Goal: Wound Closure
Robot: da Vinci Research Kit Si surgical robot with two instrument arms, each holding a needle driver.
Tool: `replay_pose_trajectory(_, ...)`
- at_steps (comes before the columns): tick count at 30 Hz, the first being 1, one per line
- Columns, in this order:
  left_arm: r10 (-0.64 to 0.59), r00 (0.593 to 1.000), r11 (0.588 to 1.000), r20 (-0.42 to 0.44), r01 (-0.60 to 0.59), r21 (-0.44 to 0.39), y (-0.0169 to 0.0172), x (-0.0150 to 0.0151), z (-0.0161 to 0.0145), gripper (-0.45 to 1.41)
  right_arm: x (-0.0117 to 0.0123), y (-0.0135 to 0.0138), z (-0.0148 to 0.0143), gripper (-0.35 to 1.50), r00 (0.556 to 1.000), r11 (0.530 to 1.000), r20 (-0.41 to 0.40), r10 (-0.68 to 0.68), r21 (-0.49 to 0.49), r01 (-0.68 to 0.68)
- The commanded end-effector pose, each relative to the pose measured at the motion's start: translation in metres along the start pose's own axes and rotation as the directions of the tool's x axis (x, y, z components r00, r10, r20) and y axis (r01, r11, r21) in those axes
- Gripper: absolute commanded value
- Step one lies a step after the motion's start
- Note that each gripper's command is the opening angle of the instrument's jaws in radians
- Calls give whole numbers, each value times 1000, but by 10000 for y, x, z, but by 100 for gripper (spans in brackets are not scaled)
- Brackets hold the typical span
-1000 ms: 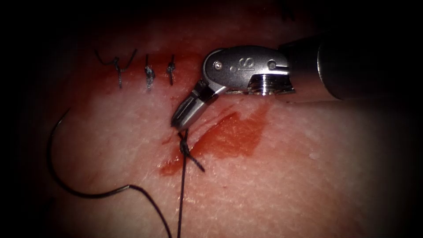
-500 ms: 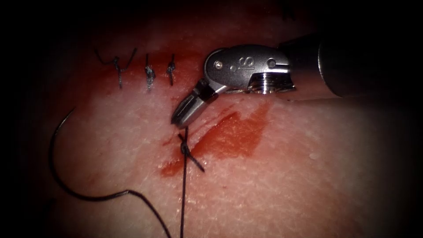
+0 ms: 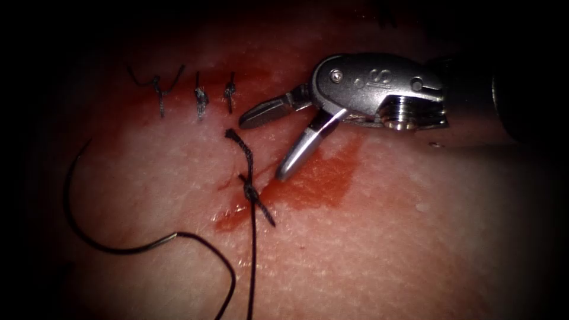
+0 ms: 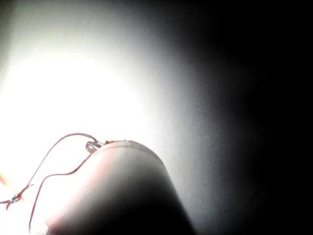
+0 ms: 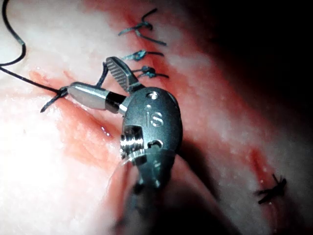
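Jaws of the right arm's silver wristed needle driver (image 3: 261,142) stand wide apart and hold nothing. 0.5 s earlier they were closed on the dark thread directly above the newest knot; they have since opened and the tool has drawn back to the right.

The dark braided thread tail (image 3: 242,154) now lies free on the pale pork-belly tissue (image 3: 415,249), its frayed end just below the upper jaw and left of the lower jaw. The newest dark knot (image 3: 251,192) sits on the cut, beside the lower jaw's tip, at the edge of the red fluid patch (image 3: 314,184). A long strand runs from the knot away from the tool.

The thin curved steel needle (image 3: 77,219) lies flat on the tissue, well apart from the tool, left of the cut, not in the tissue and held by neither tool.

3 finished dark stitches (image 3: 200,98) sit just left of the upper jaw.

Judgement: the release suggests this knot is laid; its tails appear untrimmed.

Left tool: jaw state cannot be told.
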Motion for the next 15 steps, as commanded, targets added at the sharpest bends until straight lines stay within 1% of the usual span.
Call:
replay_pose_trajectory(1, 6, 1000, 1000, 17, -6, 31, -11, -3, 7, -45, 6, -9, -16, 98, 999, 998, -30, -16, -67, 14)
replay_pose_trajectory(2, 11, 1000, 999, 29, -13, 46, -23, -6, 9, -45, 8, -13, -21, 94, 999, 996, -34, -17, -87, 14)
replay_pose_trajectory(3, 11, 1000, 999, 29, -13, 46, -23, -6, 9, -45, 8, -13, -21, 94, 999, 996, -34, -17, -87, 14)
replay_pose_trajectory(4, 8, 999, 998, 37, -11, 61, -39, -12, 14, -45, 12, -22, -29, 89, 999, 991, -46, -19, -130, 13)
replay_pose_trajectory(5, 10, 999, 997, 49, -13, 71, -59, -22, 22, -45, 13, -37, -34, 46, 998, 978, -54, -37, -205, 25)
replay_pose_trajectory(6, 10, 999, 997, 49, -13, 71, -59, -22, 22, -45, 13, -37, -34, 46, 998, 978, -54, -37, -205, 25)
replay_pose_trajectory(7, 11, 998, 997, 55, -15, 73, -65, -26, 26, -45, 14, -42, -33, 14, 997, 975, -59, -43, -219, 30)
replay_pose_trajectory(8, 8, 998, 997, 65, -13, 80, -75, -33, 35, -45, 14, -50, -26, -35, 994, 971, -97, -47, -237, 23)
replay_pose_trajectory(9, 6, 998, 997, 64, -11, 81, -78, -35, 39, -45, 15, -52, -23, -35, 993, 970, -107, -52, -243, 24)
replay_pose_trajectory(13, -1, 998, 996, 69, -5, 85, -88, -43, 49, -45, 15, -54, -10, -35, 992, 962, -102, -76, -268, 46)
replay_pose_trajectory(15, -11, 997, 996, 71, 4, 94, -100, -51, 64, -45, 9, -54, 11, -35, 992, 956, -97, -85, -290, 54)
